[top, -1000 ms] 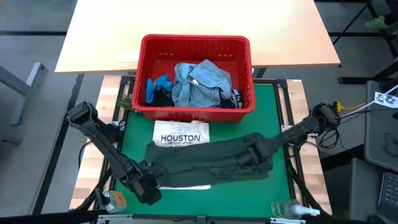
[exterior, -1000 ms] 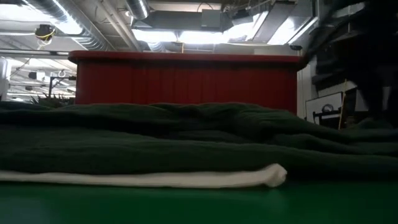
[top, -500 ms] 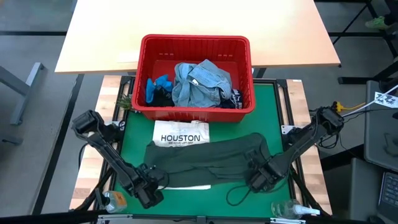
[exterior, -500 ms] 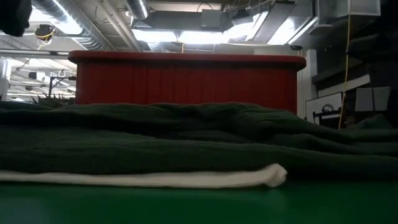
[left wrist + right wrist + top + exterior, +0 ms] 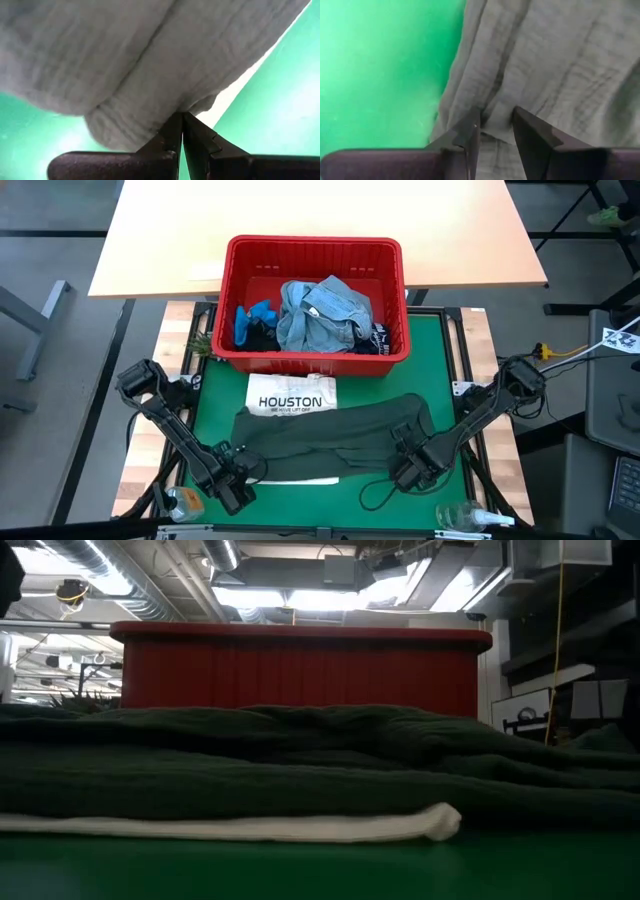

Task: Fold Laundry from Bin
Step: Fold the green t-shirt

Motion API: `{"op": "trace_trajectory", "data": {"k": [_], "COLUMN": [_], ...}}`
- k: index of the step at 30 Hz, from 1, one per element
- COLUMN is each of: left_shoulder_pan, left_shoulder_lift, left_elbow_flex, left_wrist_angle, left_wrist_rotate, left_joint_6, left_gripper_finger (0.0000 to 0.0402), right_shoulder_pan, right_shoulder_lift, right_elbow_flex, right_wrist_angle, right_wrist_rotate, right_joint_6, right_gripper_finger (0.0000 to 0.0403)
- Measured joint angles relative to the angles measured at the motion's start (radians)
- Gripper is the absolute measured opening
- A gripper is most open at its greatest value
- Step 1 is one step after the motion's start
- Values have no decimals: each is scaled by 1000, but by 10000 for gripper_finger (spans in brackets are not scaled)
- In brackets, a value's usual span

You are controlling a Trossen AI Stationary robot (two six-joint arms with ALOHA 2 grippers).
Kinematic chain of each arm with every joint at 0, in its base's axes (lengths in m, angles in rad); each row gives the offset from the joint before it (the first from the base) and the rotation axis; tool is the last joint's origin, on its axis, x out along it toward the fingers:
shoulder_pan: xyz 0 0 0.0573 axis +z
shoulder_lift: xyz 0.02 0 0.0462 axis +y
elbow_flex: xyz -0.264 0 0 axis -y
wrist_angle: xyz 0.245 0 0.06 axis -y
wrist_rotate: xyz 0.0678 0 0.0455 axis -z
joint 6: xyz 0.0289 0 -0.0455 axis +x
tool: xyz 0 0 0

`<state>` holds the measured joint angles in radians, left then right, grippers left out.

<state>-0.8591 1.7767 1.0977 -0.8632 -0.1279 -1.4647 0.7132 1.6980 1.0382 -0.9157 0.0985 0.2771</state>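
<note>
Since a second ago the right arm has pulled back from across the dark green garment [image 5: 335, 438] to its right near corner, while the left arm has barely shifted.

At that corner the right gripper [image 5: 492, 131] has its fingers [image 5: 470, 137] partly apart with a ridge of the green cloth bunched between them, not closed on the fabric. The left gripper [image 5: 181, 131] sits at the garment's left near corner with its fingers [image 5: 170, 137] clenched together, their tips pinching the rolled edge of the cloth.

The garment lies spread across the green mat [image 5: 400, 330] and covers the near part of a white tote bag [image 5: 291, 396], whose "HOUSTON" print shows beyond it. In the low view a white edge of the bag [image 5: 300, 828] pokes out beneath the garment [image 5: 300, 760]. A thin dark cord [image 5: 378, 495] loops on the mat just near the right gripper [image 5: 408, 473].

Beyond the tote stands the red bin [image 5: 316, 246], holding a light blue denim shirt [image 5: 325, 310], a bright blue piece [image 5: 252, 320] and a dark navy one [image 5: 372, 340]. Clear bottles [image 5: 462, 516] rest at the table's near edge.
</note>
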Motion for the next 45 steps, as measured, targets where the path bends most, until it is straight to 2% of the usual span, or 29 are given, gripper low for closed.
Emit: {"op": "trace_trajectory", "data": {"k": [6, 13, 21, 25, 29, 33, 37, 42, 45], "left_shoulder_pan": [-13, -15, -56, -66, -55, -48, -44, -45, -44], "left_shoulder_lift": [0, -34, -175, -185, -185, -185, -185, -185, -185], "left_elbow_flex": [0, -1, -1, -1, -1, -1, -1, -15, -54], "left_wrist_angle": [-45, -78, -87, -90, -97, -96, -95, -83, -67], "left_wrist_rotate": [66, 139, 42, -31, -35, -39, -55, -150, -159], "left_joint_6": [1, 8, 8, -10, -21, -27, -42, -190, -292], "left_gripper_finger": [11, 11, 11, 11, 15, 47, 103, 174, 203], "right_shoulder_pan": [0, 0, 1, 1, 1, 1, 0, 0, 0], "right_shoulder_lift": [79, 77, 43, 42, 42, 42, 42, 42, 41], "right_elbow_flex": [3, 29, 106, 128, 129, 129, 129, 129, 129], "right_wrist_angle": [-2, -38, -117, -113, -108, -107, -107, -107, -107], "right_wrist_rotate": [-84, -91, -66, -65, -65, -65, -65, -64, -64], "right_joint_6": [0, -5, -25, -51, -66, -68, -73, -76, -79], "right_gripper_finger": [115, 115, 115, 115, 115, 115, 115, 115, 115]}}
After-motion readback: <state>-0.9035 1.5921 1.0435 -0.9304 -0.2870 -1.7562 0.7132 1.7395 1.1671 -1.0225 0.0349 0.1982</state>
